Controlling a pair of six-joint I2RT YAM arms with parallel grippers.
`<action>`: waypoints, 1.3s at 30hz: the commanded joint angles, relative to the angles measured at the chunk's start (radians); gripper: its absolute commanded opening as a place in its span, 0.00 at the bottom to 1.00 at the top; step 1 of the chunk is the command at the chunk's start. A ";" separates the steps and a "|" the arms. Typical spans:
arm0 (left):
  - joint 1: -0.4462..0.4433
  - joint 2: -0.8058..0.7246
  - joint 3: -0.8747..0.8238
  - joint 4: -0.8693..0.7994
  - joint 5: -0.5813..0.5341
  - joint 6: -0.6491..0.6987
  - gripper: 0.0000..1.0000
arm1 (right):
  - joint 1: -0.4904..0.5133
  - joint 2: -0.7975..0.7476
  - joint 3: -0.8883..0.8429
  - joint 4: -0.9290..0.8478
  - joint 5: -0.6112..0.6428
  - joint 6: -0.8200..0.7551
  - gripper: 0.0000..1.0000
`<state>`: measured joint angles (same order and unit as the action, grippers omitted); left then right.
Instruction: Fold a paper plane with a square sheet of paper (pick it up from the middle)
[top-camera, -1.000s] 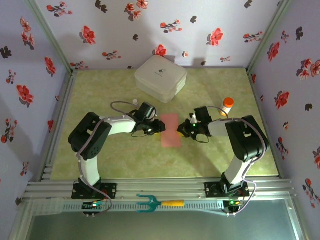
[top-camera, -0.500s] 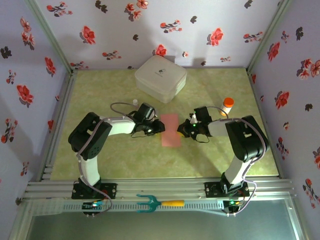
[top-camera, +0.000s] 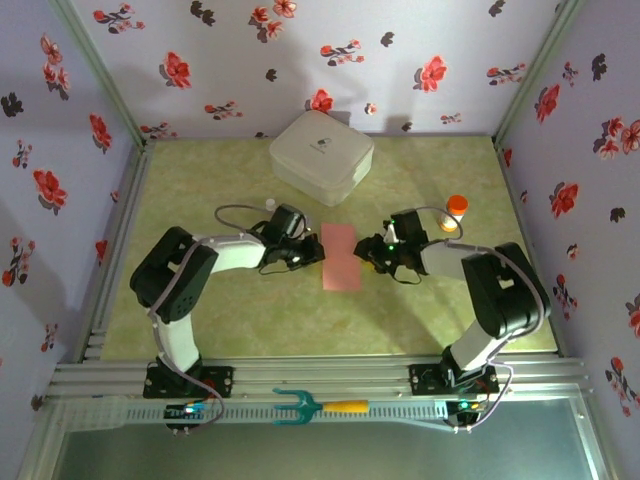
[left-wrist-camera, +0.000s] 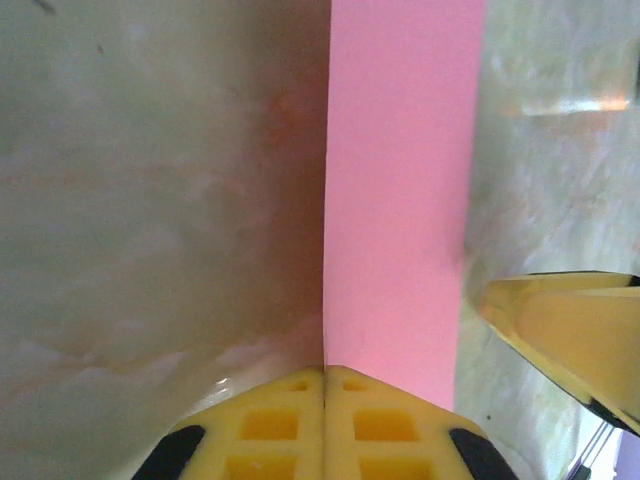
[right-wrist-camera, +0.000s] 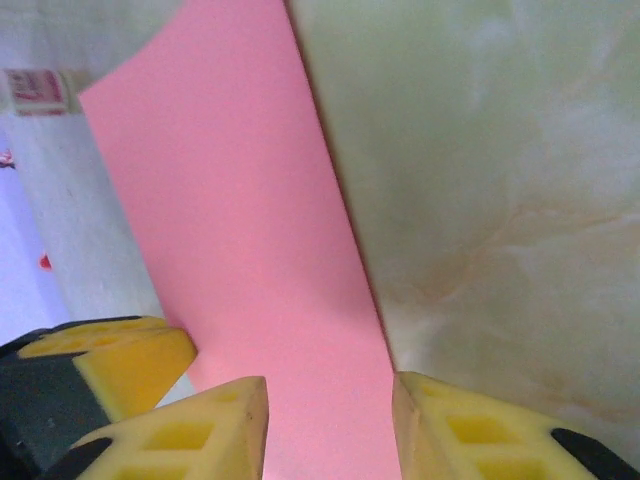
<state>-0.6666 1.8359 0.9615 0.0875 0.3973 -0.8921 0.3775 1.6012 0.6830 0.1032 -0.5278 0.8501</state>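
Observation:
The square sheet of paper (top-camera: 341, 258) lies mid-table as a narrow pink rectangle, folded in half. My left gripper (top-camera: 312, 256) is at the middle of its left long edge. In the left wrist view the yellow jaws (left-wrist-camera: 325, 372) meet with no gap, and the paper (left-wrist-camera: 400, 200) edge runs straight into their seam. My right gripper (top-camera: 368, 252) is at the right edge. It stands open (right-wrist-camera: 330, 385), with the pink paper (right-wrist-camera: 240, 220) passing between its fingers without touching them. The paper plane is out of view.
A white rounded box (top-camera: 321, 155) sits behind the paper. An orange-capped bottle (top-camera: 455, 212) stands just right of my right wrist, and a small white cap (top-camera: 270, 204) lies near my left wrist. A teal fork-like tool (top-camera: 310, 405) rests on the front rail.
My left jaws have closed on the paper's left edge. My right jaws have opened off the right edge. The sheet now lies straighter.

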 joint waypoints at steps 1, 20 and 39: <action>0.023 -0.055 -0.024 -0.004 0.009 -0.002 0.00 | 0.044 -0.110 0.025 -0.118 0.132 -0.150 0.42; 0.045 -0.092 -0.015 -0.057 0.048 -0.021 0.00 | 0.633 -0.226 -0.127 0.119 0.743 -1.062 0.56; 0.047 -0.096 -0.018 -0.052 0.050 -0.021 0.00 | 0.731 -0.021 -0.096 0.260 0.955 -1.182 0.57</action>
<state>-0.6273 1.7714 0.9466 0.0437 0.4309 -0.9077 1.0901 1.5593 0.5625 0.2924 0.3508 -0.3073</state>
